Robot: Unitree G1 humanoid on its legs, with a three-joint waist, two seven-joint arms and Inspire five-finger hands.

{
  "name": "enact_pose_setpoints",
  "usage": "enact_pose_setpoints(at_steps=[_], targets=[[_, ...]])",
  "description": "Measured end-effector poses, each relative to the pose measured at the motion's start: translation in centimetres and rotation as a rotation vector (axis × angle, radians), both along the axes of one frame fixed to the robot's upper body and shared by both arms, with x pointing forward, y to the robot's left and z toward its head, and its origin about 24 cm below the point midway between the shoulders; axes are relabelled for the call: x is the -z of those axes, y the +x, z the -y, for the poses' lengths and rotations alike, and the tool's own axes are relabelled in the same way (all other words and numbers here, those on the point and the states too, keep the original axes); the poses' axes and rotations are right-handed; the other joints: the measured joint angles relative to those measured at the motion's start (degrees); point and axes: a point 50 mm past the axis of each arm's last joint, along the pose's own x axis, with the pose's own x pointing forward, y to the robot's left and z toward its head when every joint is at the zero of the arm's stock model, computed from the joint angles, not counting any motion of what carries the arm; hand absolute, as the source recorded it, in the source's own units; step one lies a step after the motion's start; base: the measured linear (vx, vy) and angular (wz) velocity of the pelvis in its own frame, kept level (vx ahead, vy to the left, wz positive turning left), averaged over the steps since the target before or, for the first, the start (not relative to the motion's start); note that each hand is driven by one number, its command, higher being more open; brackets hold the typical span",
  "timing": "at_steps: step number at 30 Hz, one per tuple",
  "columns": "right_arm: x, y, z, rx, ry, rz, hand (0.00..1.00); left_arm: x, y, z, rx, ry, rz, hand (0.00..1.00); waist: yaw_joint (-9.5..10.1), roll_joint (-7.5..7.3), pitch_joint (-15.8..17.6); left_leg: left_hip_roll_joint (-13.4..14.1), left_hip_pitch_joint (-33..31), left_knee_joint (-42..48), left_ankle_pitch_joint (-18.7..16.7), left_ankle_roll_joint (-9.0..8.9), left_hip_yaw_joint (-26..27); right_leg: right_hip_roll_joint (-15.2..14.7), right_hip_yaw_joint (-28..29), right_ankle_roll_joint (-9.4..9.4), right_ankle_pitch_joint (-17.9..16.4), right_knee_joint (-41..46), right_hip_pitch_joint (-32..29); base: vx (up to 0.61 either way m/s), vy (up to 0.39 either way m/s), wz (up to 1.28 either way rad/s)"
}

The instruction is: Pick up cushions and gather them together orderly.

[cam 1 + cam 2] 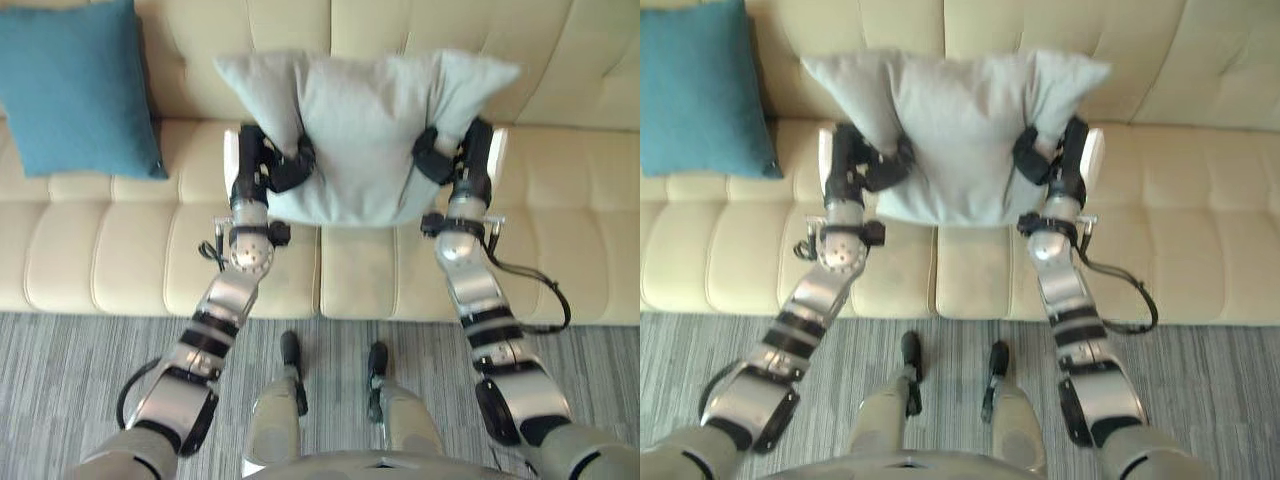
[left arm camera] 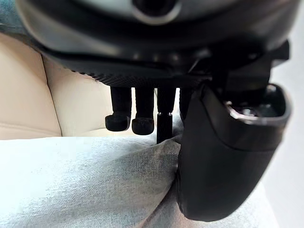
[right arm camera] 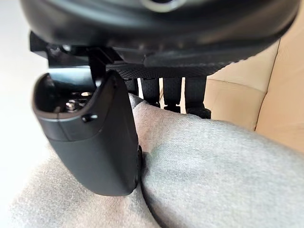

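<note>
- The grey cushion (image 1: 360,140) is held between both hands in front of the robot. It sits over the middle of the sofa (image 1: 130,250), with its broad face towards the camera.
- The left hand (image 1: 272,165) grips the cushion's left edge low down. In the left wrist view its thumb (image 2: 223,156) presses into the near face, and the fabric creases around it. Its fingers (image 2: 118,121) reach round the far face with their tips bent in. The hand is clamped on the cushion.
- The right hand (image 1: 448,160) takes the right edge at about the same height. In the right wrist view its thumb (image 3: 90,142) digs into the grey cloth and its fingers (image 3: 197,102) wrap behind the edge. It is clamped on the cushion as well.
- Squeezed from both sides, the cushion narrows at the hands. Its two upper corners flare outwards above them and stand against the sofa's backrest.
- The cushion's lower edge hangs over the seat, near the seam between two seat sections. Whether it touches the seat cannot be told.
- A teal cushion (image 1: 75,85) leans upright against the backrest at the sofa's left end. Its bottom edge is on the seat, and it is well apart from the grey one.
- The sofa is cream, with stitched panels on the seat and back.
- A grey striped carpet (image 1: 60,370) runs along the sofa's front.
</note>
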Motion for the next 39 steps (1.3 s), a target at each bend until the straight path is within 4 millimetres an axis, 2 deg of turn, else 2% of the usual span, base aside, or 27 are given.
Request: enact_pose_setpoints(at_steps=[2, 3, 4, 7, 10, 15, 19, 22, 23, 26, 28, 31, 33, 35, 37, 39], targets=[[-1.7, 0.7, -0.4, 0.012, 0.005, 0.043, 0.0, -1.9, 0.7, -0.1, -0.033, -0.011, 0.052, 0.0, 0.02, 0.07, 1.61, 0.04, -1.84, 0.82, 0.07, 0.1, -0.44, -0.09, -0.15, 0.0, 0.0, 0.94, -1.71, -0.06, -0.027, 0.08], [-3.1, 1.3, -0.8, 0.026, 0.009, 0.068, 1.0, -3.4, 1.4, -0.1, -0.068, -0.018, 0.092, 0.0, 0.05, 0.1, 2.92, 0.06, -3.23, 1.33, 0.16, 0.2, -0.71, -0.14, -0.29, 0.0, 0.0, 1.37, -2.94, -0.05, -0.032, 0.07], [-3.5, 1.5, -0.9, 0.03, 0.01, 0.074, 1.0, -3.9, 1.5, -0.2, -0.08, -0.018, 0.103, 1.0, 0.05, 0.11, 3.2, 0.06, -3.73, 1.46, 0.2, 0.25, -0.73, -0.16, -0.3, 0.0, 0.0, 1.49, -3.47, -0.05, -0.031, 0.05], [-6.5, 2.6, -1.5, 0.054, 0.018, 0.117, 1.0, -6.8, 2.8, -0.3, -0.136, -0.019, 0.158, 1.0, 0.1, 0.61, 5.12, -0.06, -6.85, 1.49, 1.07, 0.55, -1.0, -0.31, -0.43, -0.21, 0.16, 2.43, -6.85, -0.02, -0.031, 0.04], [-8.4, 2.9, -2.0, 0.064, 0.024, 0.151, 1.0, -8.7, 3.4, -0.6, -0.17, -0.039, 0.185, 1.0, -0.04, 0.71, 7.37, -0.05, -8.63, 1.47, 1.6, 0.5, -1.39, -0.3, -0.6, -0.33, 0.24, 2.72, -8.62, 0.0, -0.026, 0.02], [-9.9, 2.8, -1.8, 0.084, 0.072, 0.198, 1.0, -10.9, 3.6, -0.5, -0.177, -0.058, 0.232, 1.0, -0.02, 0.84, 8.99, -0.04, -9.82, 1.41, 2.31, 0.52, -2.18, -0.31, -0.82, -0.36, 0.24, 2.86, -9.67, 0.03, -0.037, 0.04], [-10.2, 2.7, -1.4, 0.093, 0.092, 0.227, 1.0, -11.5, 3.7, -1.0, -0.164, -0.065, 0.243, 1.0, -0.01, 0.85, 9.0, 0.1, -9.92, 1.29, 2.52, 0.21, -2.18, -0.33, -0.76, -0.4, 0.21, 2.9, -9.88, 0.03, -0.036, -0.02], [-10.7, 2.5, -0.4, 0.111, 0.135, 0.248, 1.0, -11.6, 3.7, -1.7, -0.158, -0.106, 0.233, 1.0, 0.06, 0.89, 9.02, 0.32, -9.95, 0.32, 2.9, -0.35, -2.23, -0.33, -0.77, -0.46, 0.16, 3.39, -10.65, 0.02, -0.044, -0.01], [-10.7, 2.5, 0.8, 0.121, 0.164, 0.242, 1.0, -11.4, 3.8, -2.5, -0.157, -0.13, 0.217, 1.0, 0.08, 0.9, 9.03, 0.37, -9.89, 0.23, 3.07, -0.59, -2.33, -0.27, -0.86, -0.5, 0.13, 3.68, -10.71, 0.01, -0.043, 0.0], [-10.5, 2.4, 2.7, 0.145, 0.2, 0.232, 1.0, -11.2, 3.7, -4.0, -0.184, -0.183, 0.206, 1.0, 0.16, 0.9, 9.03, 0.37, -9.0, -0.64, 3.55, -0.91, -2.39, -0.29, -0.94, -0.74, -0.09, 4.65, -10.7, 0.01, -0.052, -0.01], [-10.2, 2.1, 4.4, 0.163, 0.209, 0.227, 1.0, -10.8, 3.6, -5.5, -0.209, -0.241, 0.195, 1.0, 0.3, 0.9, 9.02, 0.33, -7.49, -2.37, 4.4, -1.12, -2.37, -0.27, -0.99, -0.91, -0.22, 5.07, -10.29, 0.02, -0.076, -0.02], [-8.9, 1.1, 7.1, 0.173, 0.225, 0.213, 1.0, -9.0, 2.8, -7.9, -0.253, -0.295, 0.179, 1.0, 0.31, 0.9, 9.02, 0.4, -4.4, -5.25, 5.69, -1.38, -2.41, -0.09, -1.49, -1.2, -0.62, 5.21, -8.46, 0.02, -0.086, 0.02], [-6.7, 0.1, 8.9, 0.184, 0.258, 0.187, 1.0, -6.8, 1.7, -9.3, -0.277, -0.324, 0.168, 1.0, 0.37, 0.9, 8.97, 0.47, -1.77, -7.72, 6.71, -1.52, -2.56, 0.13, -1.84, -1.39, -1.11, 5.21, -6.76, 0.02, -0.098, 0.05], [-5.2, -0.6, 9.5, 0.191, 0.265, 0.162, 1.0, -5.2, 1.0, -10.0, -0.294, -0.324, 0.146, 1.0, 0.44, 0.9, 8.88, 0.52, -0.39, -8.84, 7.11, -1.51, -2.54, 0.24, -1.89, -1.33, -1.32, 5.21, -5.97, 0.02, -0.073, 0.01], [-1.9, -2.1, 10.3, 0.202, 0.258, 0.101, 1.0, -1.8, -0.3, -11.0, -0.322, -0.325, 0.077, 1.0, 0.56, 0.92, 8.8, 0.58, 1.56, -9.87, 7.26, -1.56, -2.41, 0.38, -1.91, -1.27, -1.7, 5.1, -4.38, 0.03, -0.067, 0.0], [2.0, -3.8, 10.5, 0.212, 0.29, 0.011, 1.0, 2.6, -1.7, -11.3, -0.343, -0.354, -0.036, 1.0, 0.71, 0.98, 8.07, 0.61, 3.23, -10.55, 7.25, -1.56, -2.2, 0.45, -2.0, -1.16, -1.98, 4.77, -2.86, 0.06, -0.081, 0.01]])
